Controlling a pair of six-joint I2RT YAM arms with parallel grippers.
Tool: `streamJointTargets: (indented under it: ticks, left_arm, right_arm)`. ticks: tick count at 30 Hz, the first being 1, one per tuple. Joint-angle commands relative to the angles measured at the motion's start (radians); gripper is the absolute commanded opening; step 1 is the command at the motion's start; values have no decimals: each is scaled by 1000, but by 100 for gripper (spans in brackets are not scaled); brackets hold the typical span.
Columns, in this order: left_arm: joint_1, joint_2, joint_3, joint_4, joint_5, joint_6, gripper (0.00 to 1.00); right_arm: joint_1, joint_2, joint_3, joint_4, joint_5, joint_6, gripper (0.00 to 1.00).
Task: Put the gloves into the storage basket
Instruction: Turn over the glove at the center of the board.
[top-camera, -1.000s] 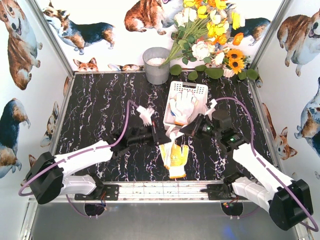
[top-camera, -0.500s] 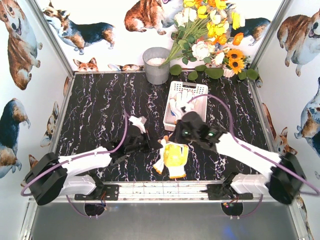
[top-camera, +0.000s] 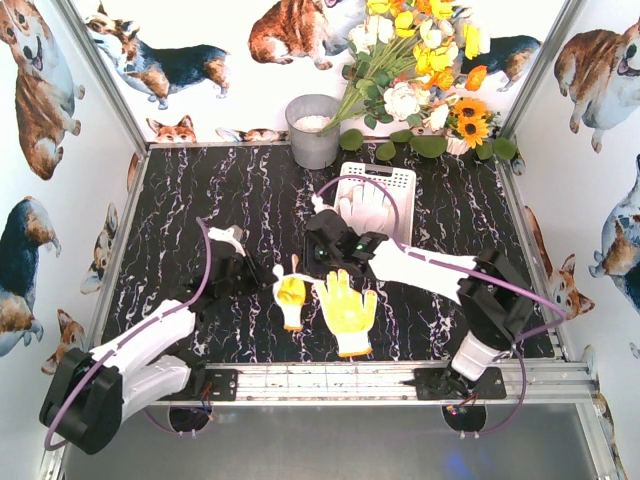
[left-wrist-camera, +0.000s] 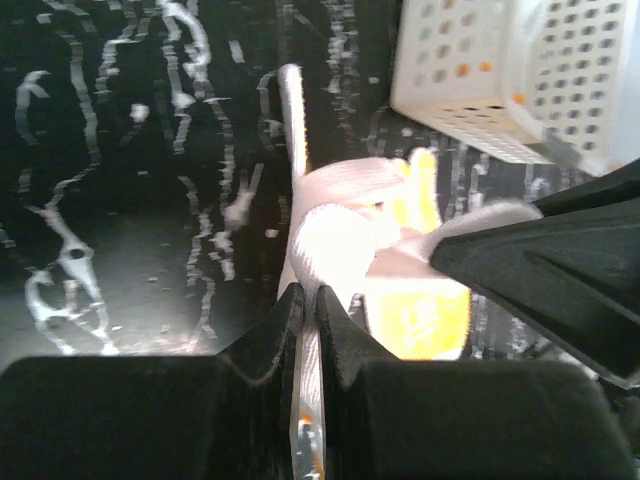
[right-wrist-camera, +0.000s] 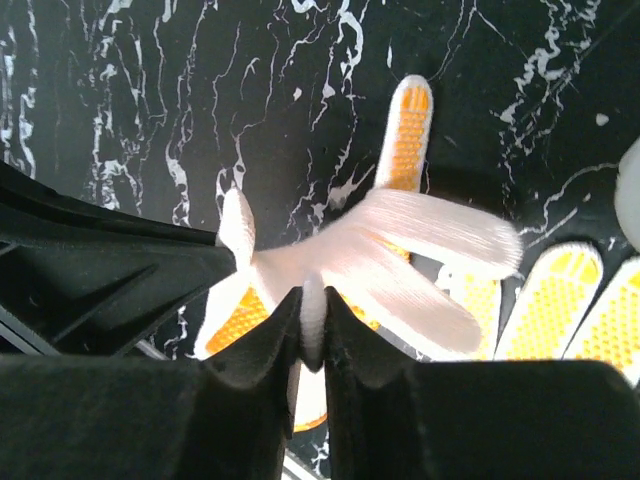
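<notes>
Jaws of the left gripper (left-wrist-camera: 308, 297) and right gripper (right-wrist-camera: 312, 300) are both pinching folds of one glove (top-camera: 291, 298), which is bunching between them outside the basket (top-camera: 398, 180). A second glove (top-camera: 347, 308) is lying flat just beside it; a white glove (top-camera: 365, 208) is resting inside the basket.

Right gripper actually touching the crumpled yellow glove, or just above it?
Touching. The right wrist view shows the right gripper pinching a white fold of the crumpled yellow glove between its fingertips.
</notes>
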Motion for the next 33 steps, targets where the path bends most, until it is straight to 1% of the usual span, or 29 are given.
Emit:
streamJointTargets:
  ticks: [1,3,4,5,7,8,10,11,15,16,18,19,21,23,25,27,30,33]
  left_arm:
    - [61,43,5,-136,-1,116,0]
    - [82,75,22,-180,-9,148,0]
    - [92,83,27,-194,-20,162,0]
    - [99,86,31,-203,-31,173,3]
    - [113,82,34,-209,-52,192,13]
    - [123,76,37,-213,-55,197,17]
    - [136,62,47,-231,-69,206,30]
    - [136,52,57,-266,-98,209,36]
    - [138,-19,105,-405,-286,213,58]
    - [138,-41,118,-440,-327,212,60]
    - [138,-82,140,-485,-362,218,61]
    - [136,-105,149,-491,-345,230,61]
    - [135,-152,157,-473,-261,253,60]
    - [130,-188,150,-424,-143,257,58]
    - [120,-206,133,-367,-36,240,55]
    - [105,-201,106,-317,25,194,52]
    - [54,-173,50,-227,45,124,49]
    - [-48,-127,30,-143,-25,76,49]
  right_arm:
    - [-2,47,84,51,-16,-39,20]
    - [-1,54,100,60,-35,-48,28]
    - [-1,53,106,70,-46,-58,37]
    - [-1,52,112,75,-55,-73,43]
    - [-1,52,133,59,-62,-101,50]
    - [-1,51,146,41,-62,-116,51]
    - [0,35,167,1,-56,-144,52]
    - [0,19,166,-14,-48,-153,53]
    - [-4,-80,104,-59,2,-164,54]
    - [-4,-110,80,-68,13,-160,55]
    - [-5,-172,17,-75,31,-151,55]
    - [-5,-207,-16,-76,39,-144,55]
    - [-5,-281,-84,-71,44,-134,55]
    - [-5,-342,-145,-66,38,-107,55]
    - [-5,-392,-204,-50,28,-73,55]
    - [-5,-429,-260,-29,23,-41,55]
    - [-5,-463,-320,-19,31,6,55]
    - [-6,-502,-365,-50,91,69,55]
